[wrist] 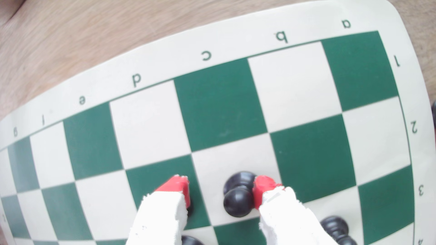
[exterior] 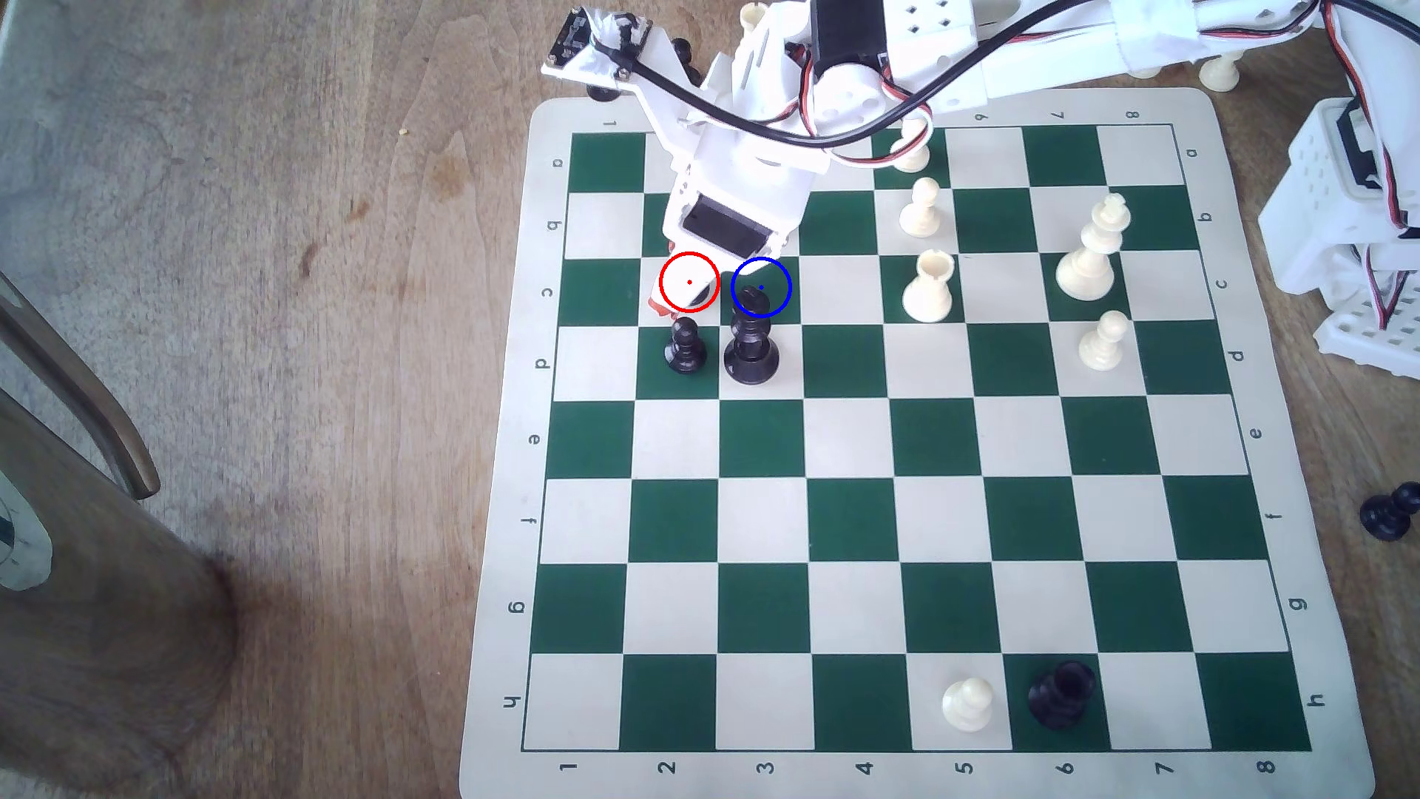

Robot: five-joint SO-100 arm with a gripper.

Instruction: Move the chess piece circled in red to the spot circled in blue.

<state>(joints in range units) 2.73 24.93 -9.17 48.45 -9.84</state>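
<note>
The small glossy black pawn with the round ball head [wrist: 238,200] stands upright on the cream square, c2 by the board's printed labels, right between the red-tipped white fingers [wrist: 262,190] of the end effector [wrist: 221,194]. One red tip is touching the pawn's head and collar; the other sits apart from it, over the neighbouring dark green square, so the jaws are spread and not clenched on the piece. In the exterior view the red ring lies over that same cream square, with the white end effector [exterior: 676,296] covering most of the pawn.

Just to the exterior view's right of the end effector is the dark green square with the thin blue ring and centre dot [exterior: 761,287]; the top of a taller black piece with a wide base [exterior: 751,346] overlaps the ring. Another black pawn [exterior: 685,347] stands just below the end effector in the exterior view. The roll-up green-and-cream chess mat [exterior: 499,538] lies on a wooden surface [exterior: 269,307], with cream-white pieces [exterior: 927,288] well apart toward the exterior view's right.
</note>
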